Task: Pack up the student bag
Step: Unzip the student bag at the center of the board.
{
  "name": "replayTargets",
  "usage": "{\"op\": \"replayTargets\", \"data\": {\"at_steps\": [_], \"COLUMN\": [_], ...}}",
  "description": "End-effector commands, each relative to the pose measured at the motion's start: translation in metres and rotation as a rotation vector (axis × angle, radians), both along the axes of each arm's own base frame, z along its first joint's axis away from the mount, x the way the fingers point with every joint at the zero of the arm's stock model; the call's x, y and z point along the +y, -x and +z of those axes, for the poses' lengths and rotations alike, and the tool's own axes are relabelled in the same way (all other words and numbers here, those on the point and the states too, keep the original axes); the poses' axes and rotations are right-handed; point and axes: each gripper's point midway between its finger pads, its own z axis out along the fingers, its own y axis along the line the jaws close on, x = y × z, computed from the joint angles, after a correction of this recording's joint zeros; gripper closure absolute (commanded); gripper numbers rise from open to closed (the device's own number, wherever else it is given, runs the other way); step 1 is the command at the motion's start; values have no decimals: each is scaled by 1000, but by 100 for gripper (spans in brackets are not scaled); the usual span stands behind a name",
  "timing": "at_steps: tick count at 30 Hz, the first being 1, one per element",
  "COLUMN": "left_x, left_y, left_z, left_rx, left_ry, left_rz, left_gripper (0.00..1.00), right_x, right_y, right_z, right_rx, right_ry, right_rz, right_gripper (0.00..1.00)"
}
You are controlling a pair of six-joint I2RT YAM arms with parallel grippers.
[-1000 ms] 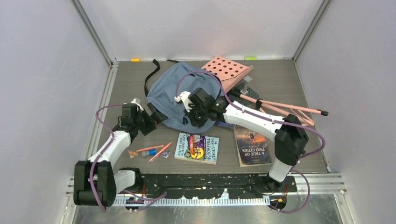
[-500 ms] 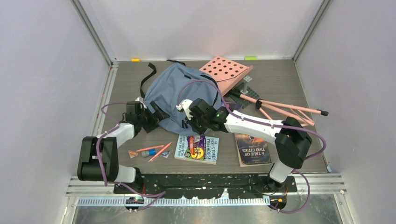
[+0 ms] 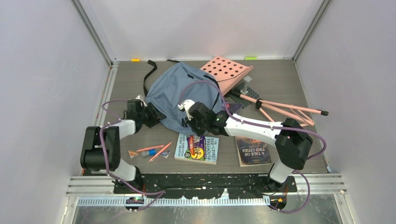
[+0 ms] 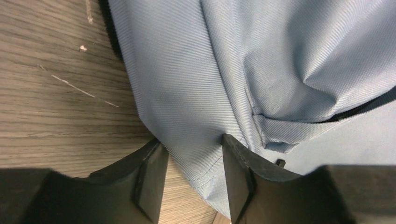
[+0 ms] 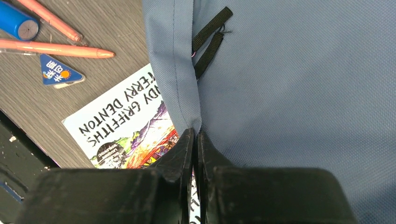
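The student bag (image 3: 182, 91), dusty-blue fabric with black straps, lies crumpled at the table's middle back. My left gripper (image 3: 152, 115) is at its left corner. In the left wrist view the bag's stitched corner (image 4: 196, 116) lies between the half-closed jaws of that gripper (image 4: 194, 156), and wood still shows beside the left finger. My right gripper (image 3: 187, 121) is at the bag's near edge. The right wrist view shows this gripper (image 5: 196, 136) pinched shut on a fold of the bag (image 5: 289, 84) along its seam, above a book.
A Treehouse book (image 3: 197, 148) and a Tale of Two Cities book (image 3: 252, 144) lie near the front. Pink pencils and a blue marker (image 3: 154, 151) lie front left. A pink perforated board (image 3: 227, 70) and a pink-legged stand (image 3: 285, 108) are at the back right.
My left gripper has moved down onto the bag's left corner, and its jaws have narrowed around the fabric. My right gripper has drawn the bag's near edge slightly toward the front.
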Motion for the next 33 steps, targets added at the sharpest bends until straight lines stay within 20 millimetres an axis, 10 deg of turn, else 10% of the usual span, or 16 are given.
{"op": "replayTargets", "data": {"at_steps": [1, 8, 15, 33], "left_x": [3, -1, -3, -12], "left_y": [-1, 3, 11, 19], "left_z": [-16, -22, -24, -30], "left_rx": [17, 1, -13, 2], "left_ry": [-35, -27, -20, 24], "left_rz": [-18, -47, -62, -106], "left_gripper": [60, 100, 100, 100], "right_x": [-2, 1, 7, 54], "right_y": [1, -14, -49, -78], "right_z": [24, 56, 80, -11], "right_rx": [-11, 0, -56, 41], "right_ry": [-54, -75, -33, 165], "right_rz": [-95, -252, -450, -511], "right_gripper": [89, 63, 54, 55]}}
